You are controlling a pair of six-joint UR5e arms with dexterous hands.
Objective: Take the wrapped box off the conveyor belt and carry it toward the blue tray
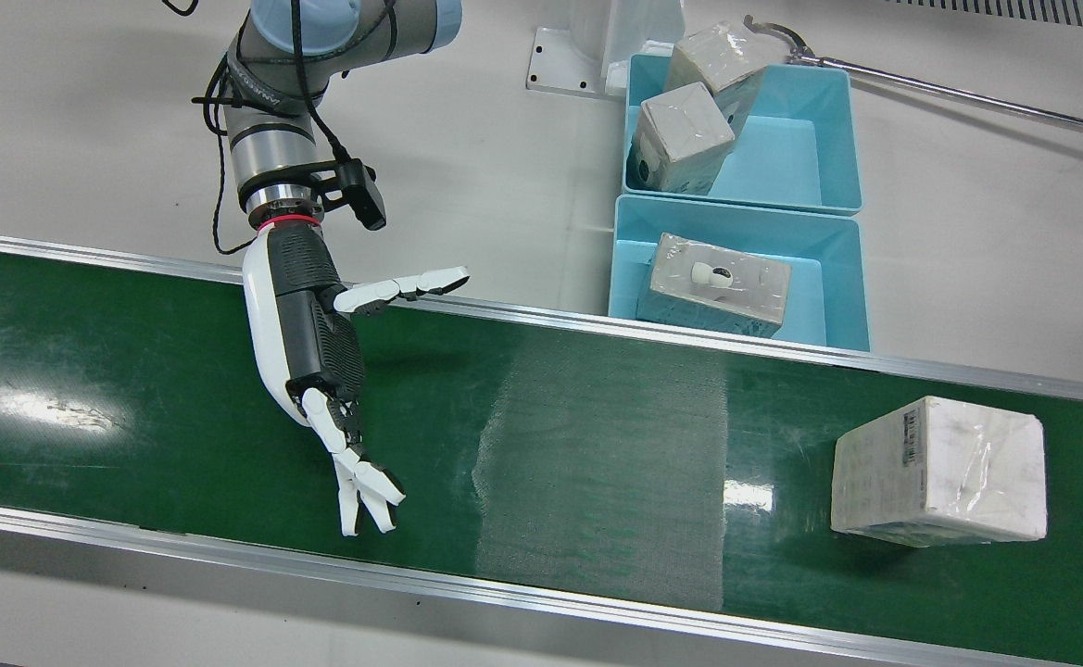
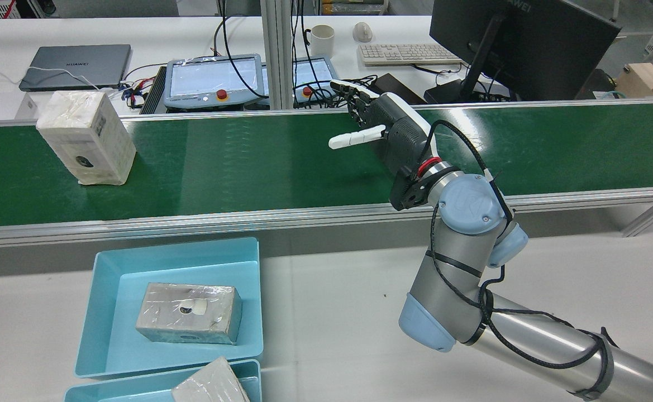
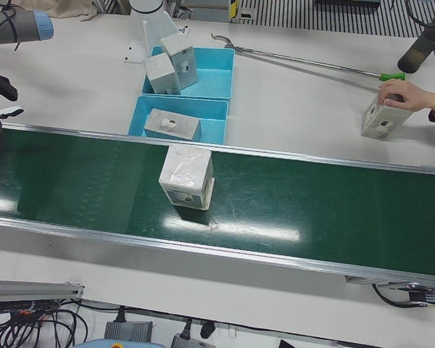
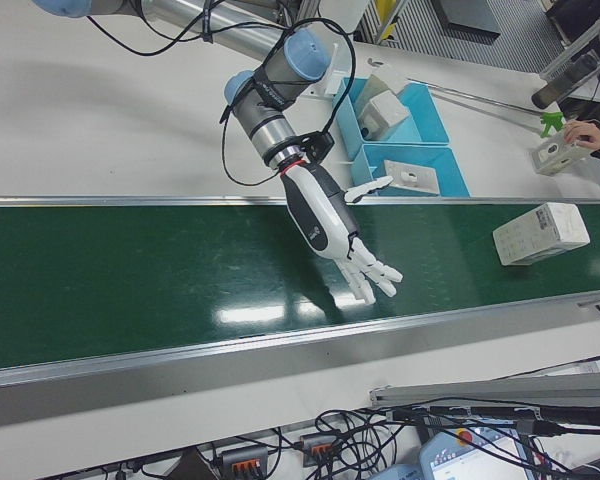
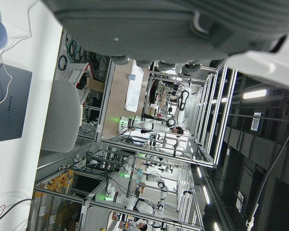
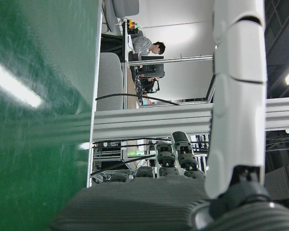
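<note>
The wrapped box (image 1: 939, 468) is white, shrink-wrapped and barcoded. It stands on the green conveyor belt (image 1: 597, 435) at the front view's right, and shows in the rear view as the wrapped box (image 2: 86, 137) at far left. My right hand (image 1: 309, 352) hovers over the belt well to the left of the box, open, fingers spread and thumb out, holding nothing. The rear view has this right hand (image 2: 385, 131) mid-belt. The nearer blue tray (image 1: 837, 278) lies just beyond the belt and holds one wrapped box. Only the palm of my left hand (image 5: 159, 24) shows, with nothing in front of it.
A second blue tray (image 1: 782, 148) behind the first holds two wrapped boxes. A long metal grabber (image 1: 967, 93) lies on the white table. A person's hand (image 3: 406, 94) rests on another box (image 3: 384, 119) at the table's far corner. Monitors and a keyboard (image 2: 404, 53) stand beyond the belt.
</note>
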